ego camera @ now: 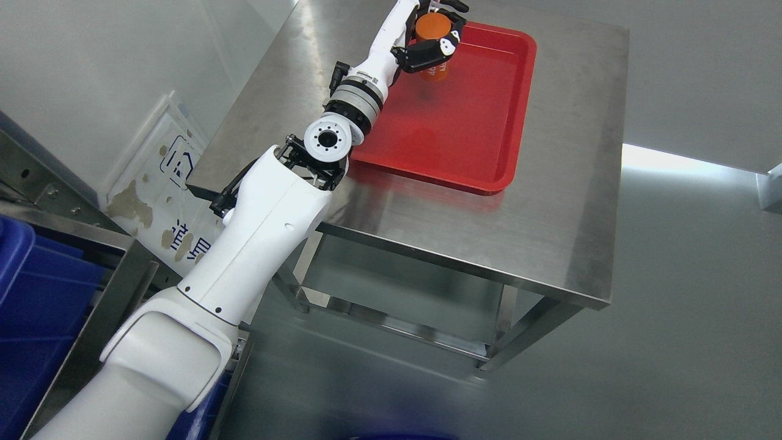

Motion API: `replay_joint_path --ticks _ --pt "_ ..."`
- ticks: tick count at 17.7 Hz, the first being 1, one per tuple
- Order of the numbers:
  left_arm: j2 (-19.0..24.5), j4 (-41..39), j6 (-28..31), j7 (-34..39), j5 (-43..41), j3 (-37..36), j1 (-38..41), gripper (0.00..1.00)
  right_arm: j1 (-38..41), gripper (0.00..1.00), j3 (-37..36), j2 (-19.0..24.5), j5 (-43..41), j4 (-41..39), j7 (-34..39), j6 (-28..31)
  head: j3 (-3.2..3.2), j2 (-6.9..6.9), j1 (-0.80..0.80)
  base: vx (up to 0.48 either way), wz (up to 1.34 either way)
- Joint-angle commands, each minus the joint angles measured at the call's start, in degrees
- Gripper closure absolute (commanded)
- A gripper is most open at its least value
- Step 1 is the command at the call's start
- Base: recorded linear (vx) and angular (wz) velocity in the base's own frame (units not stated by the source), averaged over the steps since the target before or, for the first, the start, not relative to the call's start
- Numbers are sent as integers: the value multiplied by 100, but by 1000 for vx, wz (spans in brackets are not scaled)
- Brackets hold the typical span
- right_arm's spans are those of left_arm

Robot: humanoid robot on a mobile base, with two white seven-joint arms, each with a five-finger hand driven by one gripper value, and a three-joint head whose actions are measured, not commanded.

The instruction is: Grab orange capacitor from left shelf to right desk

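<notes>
My left arm reaches from the lower left across the steel desk point(550, 201) to its far side. My left hand point(437, 36) has its black fingers curled around an orange cylindrical capacitor point(432, 30). It holds the capacitor upright over the far left part of a red tray point(482, 122) that lies on the desk. I cannot tell whether the capacitor's base touches the tray. The right arm does not show.
A blue bin point(36, 305) sits on the steel shelf frame point(116, 281) at the lower left. A white sign board point(165, 177) leans between shelf and desk. Grey floor lies to the right of the desk.
</notes>
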Motion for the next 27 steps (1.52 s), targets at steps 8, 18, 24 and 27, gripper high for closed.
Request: replay_joint_path --ticks 8,18,24,27 --pt "100 744 -124 -109 82 -256 -23 63 131 0 -97 -101 18 -100 2 2 0 0 0 6 0" --pt "100 -1275 569 -820 425 2404 203 0 131 0 -97 -101 18 -100 -6 2 0 0 0 0 0" --pt "100 -3562 1282 -1516 575 3541 2058 0 131 0 -97 -101 18 -100 -6 2 0 0 0 0 0" --pt "100 -3678 1064 -1062 584 3612 2454 0 131 0 -97 -101 18 -100 -6 2 0 0 0 0 0"
